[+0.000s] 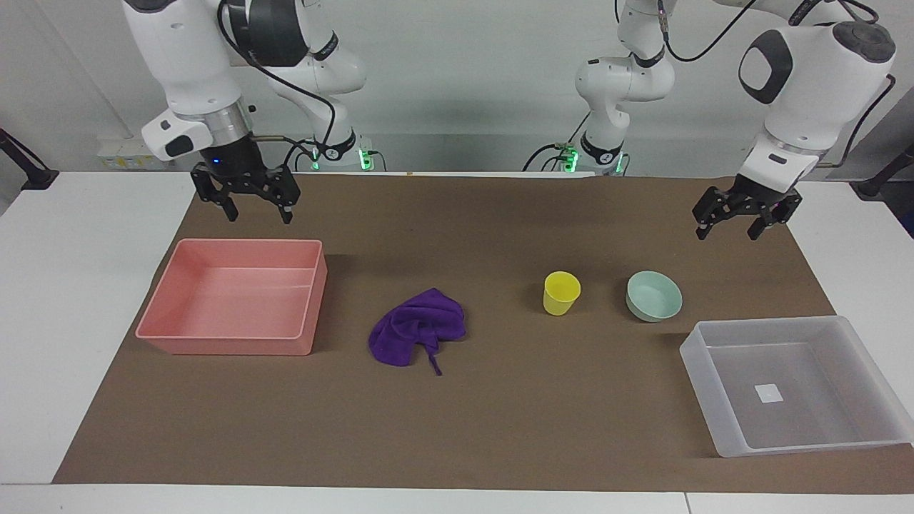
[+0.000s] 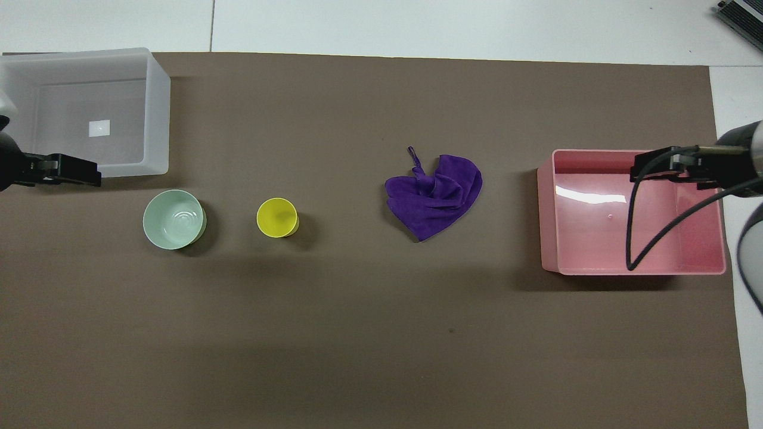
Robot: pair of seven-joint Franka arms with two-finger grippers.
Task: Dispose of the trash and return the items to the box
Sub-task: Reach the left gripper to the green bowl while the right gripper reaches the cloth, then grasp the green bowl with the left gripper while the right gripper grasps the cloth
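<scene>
Cup stands visibly taller than bowl in facing view only.

A white table carries a brown mat; on it sit a pink tray, purple cloth, yellow cup, green bowl and clear box.

In the overhead view the box runs off the frame's nine-o'clock edge, and the left gripper shows with some of its wrist there.

Cloth open all round — cup, bowl close tog., narrow gap.
</scene>
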